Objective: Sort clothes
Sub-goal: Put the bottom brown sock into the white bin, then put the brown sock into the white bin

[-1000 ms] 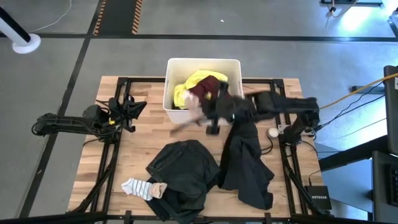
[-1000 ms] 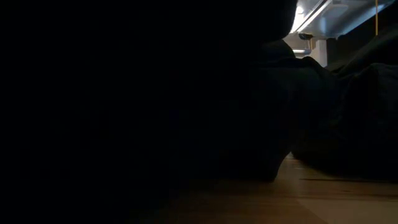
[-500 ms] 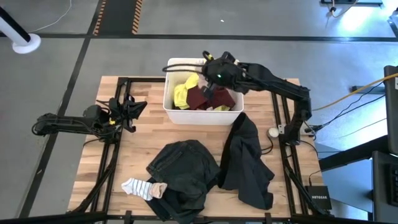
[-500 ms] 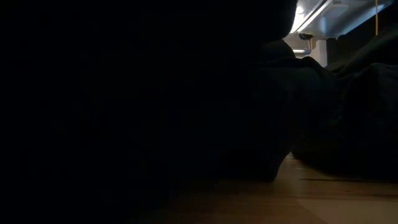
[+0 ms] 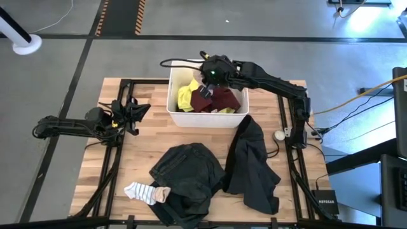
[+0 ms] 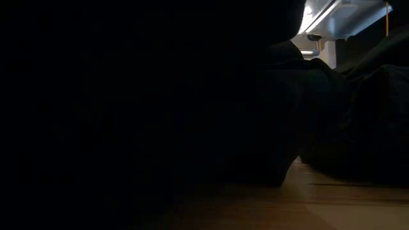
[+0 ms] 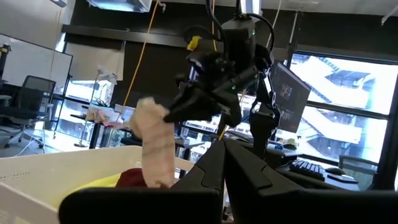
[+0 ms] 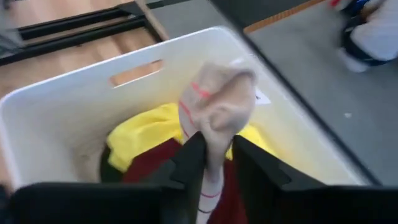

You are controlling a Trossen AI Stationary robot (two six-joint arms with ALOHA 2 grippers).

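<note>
- The right gripper [image 8: 214, 163] is closed on a striped sock [image 8: 217, 102], above the white bin [image 8: 56, 106].
- The sock looks light and limp — a pinch at its middle holds it.
- The left gripper [image 5: 130, 109] waits at the table's left side; it is shut.

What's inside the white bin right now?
Inside the white rectangular plastic bin: a bright yellow garment and a maroon garment. Anything beneath them is covered.

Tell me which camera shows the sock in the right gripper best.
The right wrist view: the sock is in the middle of the frame, pinched by the right gripper over the white bin. The left wrist view shows it dangling farther off. The high view hides it under the arm; the low view is dark.
</note>
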